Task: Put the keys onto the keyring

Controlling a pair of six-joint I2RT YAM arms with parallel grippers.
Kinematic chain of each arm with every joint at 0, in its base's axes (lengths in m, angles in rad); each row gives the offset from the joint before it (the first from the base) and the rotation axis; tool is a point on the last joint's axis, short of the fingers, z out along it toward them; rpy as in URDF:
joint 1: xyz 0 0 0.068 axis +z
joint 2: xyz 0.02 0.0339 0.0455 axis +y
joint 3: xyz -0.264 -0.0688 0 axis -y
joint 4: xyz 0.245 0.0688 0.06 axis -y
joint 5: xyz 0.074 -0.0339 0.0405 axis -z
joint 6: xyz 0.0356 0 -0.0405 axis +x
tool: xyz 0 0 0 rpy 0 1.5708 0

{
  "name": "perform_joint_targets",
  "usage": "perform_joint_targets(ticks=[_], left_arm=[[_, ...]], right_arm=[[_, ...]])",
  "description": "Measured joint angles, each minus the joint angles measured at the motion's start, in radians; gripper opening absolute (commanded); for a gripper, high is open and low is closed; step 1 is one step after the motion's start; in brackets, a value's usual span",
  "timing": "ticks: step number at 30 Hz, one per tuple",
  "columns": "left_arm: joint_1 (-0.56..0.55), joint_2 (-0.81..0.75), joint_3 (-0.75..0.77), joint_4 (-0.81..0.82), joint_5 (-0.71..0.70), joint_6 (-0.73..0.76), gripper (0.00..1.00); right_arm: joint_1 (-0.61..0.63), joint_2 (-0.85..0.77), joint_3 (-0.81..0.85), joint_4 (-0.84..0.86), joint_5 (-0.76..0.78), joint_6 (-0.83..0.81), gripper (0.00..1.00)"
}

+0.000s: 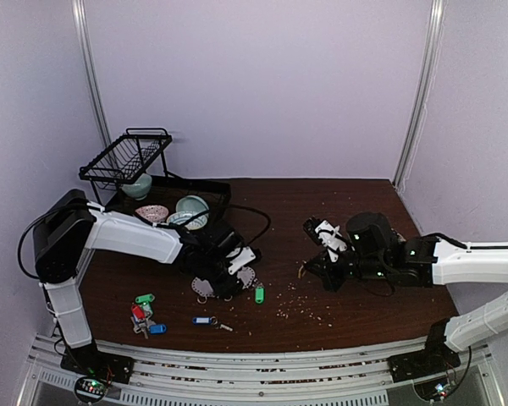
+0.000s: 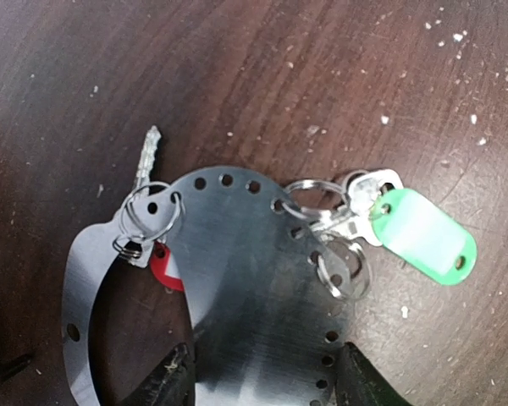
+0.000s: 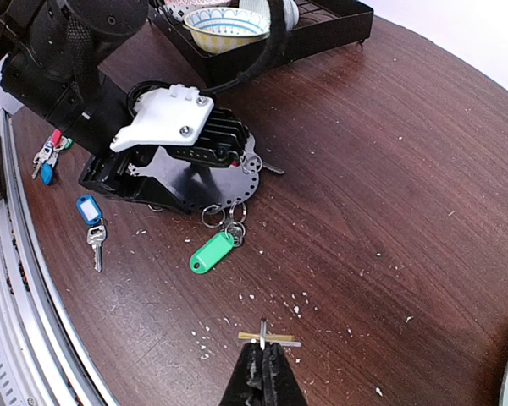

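The keyring (image 2: 254, 279) lies flat on the dark wooden table (image 1: 356, 211), left of centre, under the nose of the left gripper (image 2: 262, 381). That gripper is grasping it across its width: one finger sits against each edge of the perforated plate.

Attachments noted on the rim:
- On the left, a wire ring (image 2: 152, 211) passes through the rim holes and carries a silver key (image 2: 146, 156), blade pointing away from the gripper. A red tag (image 2: 165, 269) shows in the gap of the loop just below it.
- On the right, further wire rings carry the green-tagged key (image 2: 423, 237), which rests on the table touching the rim's outer side.

Loose items: a blue-tagged key (image 3: 89, 211) lies by itself near the front rail, apart from the keyring. A bunch of keys (image 1: 144, 313) with green, red and blue tags lies further left, by the left arm's base.

The right gripper (image 3: 262, 372) is clenched, fingers pressed together, well apart from the keyring on the right half of the table. Its tips meet a small tan-and-silver piece (image 3: 271, 339); it is too small to say whether this is pinched.

Pale crumbs are scattered over the table between the arms. Behind the left arm stand a black tray (image 3: 339, 25) holding bowls, and a wire dish rack (image 1: 127, 156).
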Motion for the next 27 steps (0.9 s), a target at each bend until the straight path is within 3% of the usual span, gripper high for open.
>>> perform_joint_targets(ticks=[3, 8, 12, 21, 27], left_arm=[[0.002, -0.043, -0.039, 0.033, 0.051, 0.035, 0.45], [-0.036, -0.140, -0.064, 0.034, 0.227, 0.248, 0.34], [-0.050, -0.146, -0.047, 0.027, 0.266, 0.387, 0.18], [-0.010, -0.067, 0.001, 0.052, 0.220, 0.426, 0.20], [-0.011, -0.110, -0.011, 0.083, 0.191, 0.325, 0.23]], right_arm=[[0.000, -0.001, 0.000, -0.001, -0.002, 0.000, 0.00], [0.000, -0.001, 0.000, -0.001, -0.011, 0.000, 0.00], [0.000, -0.002, 0.000, -0.001, -0.016, 0.000, 0.00], [0.000, -0.062, -0.022, -0.001, -0.020, 0.003, 0.00], [0.000, -0.072, -0.024, 0.000, -0.060, 0.002, 0.00]])
